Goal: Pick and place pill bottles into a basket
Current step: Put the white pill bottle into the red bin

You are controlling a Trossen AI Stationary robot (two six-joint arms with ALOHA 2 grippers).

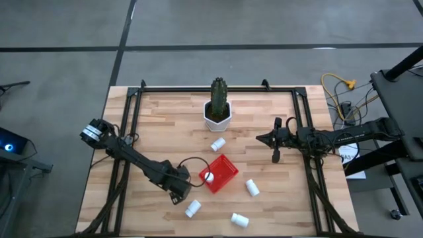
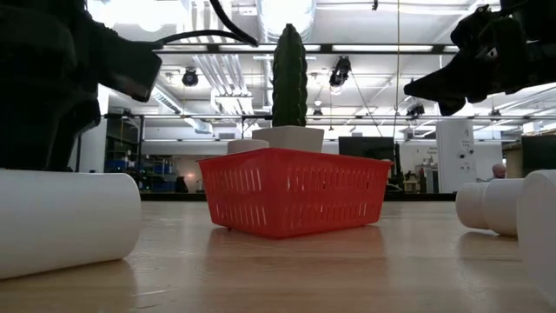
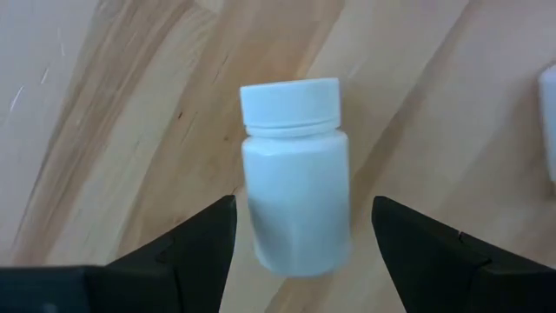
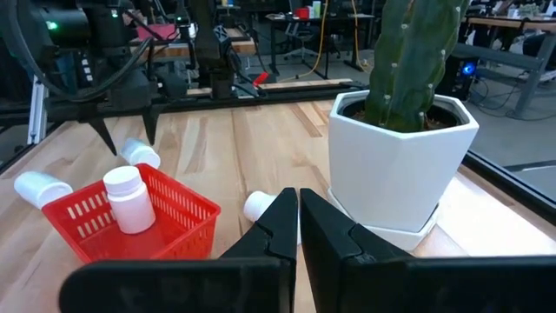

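On the near-left part of the light wooden slatted counter [image 1: 158,119], our left gripper [image 1: 180,194] is hanging with its fingers spread wide and nothing between them yet. Directly under it, going by the left wrist view, lies one of the small white cylindrical pill bottles [image 3: 295,178] on its side, cap pointing away from the wrist, so its long axis runs straight ahead between the two fingers rather than across them. That's the relation we'd bet the next move hinges on: the gripper is lined up along the bottle and looks like it only needs to drop and squeeze the body from both sides. In the high view that bottle [image 1: 192,209] sits just beside the gripper, on its near side.

The small square bright-red plastic basket [image 1: 225,177] is just to the right of the left gripper, with one bottle already standing in it [image 4: 129,199]. Three more lie loose on the counter: one between the basket and the white hexagonal cactus pot [image 1: 217,116], two to the near right.

The right gripper [image 1: 275,156] waits at the far right with fingers pressed together, empty, well apart from the bottle, so the left arm is clearly the nearer one.
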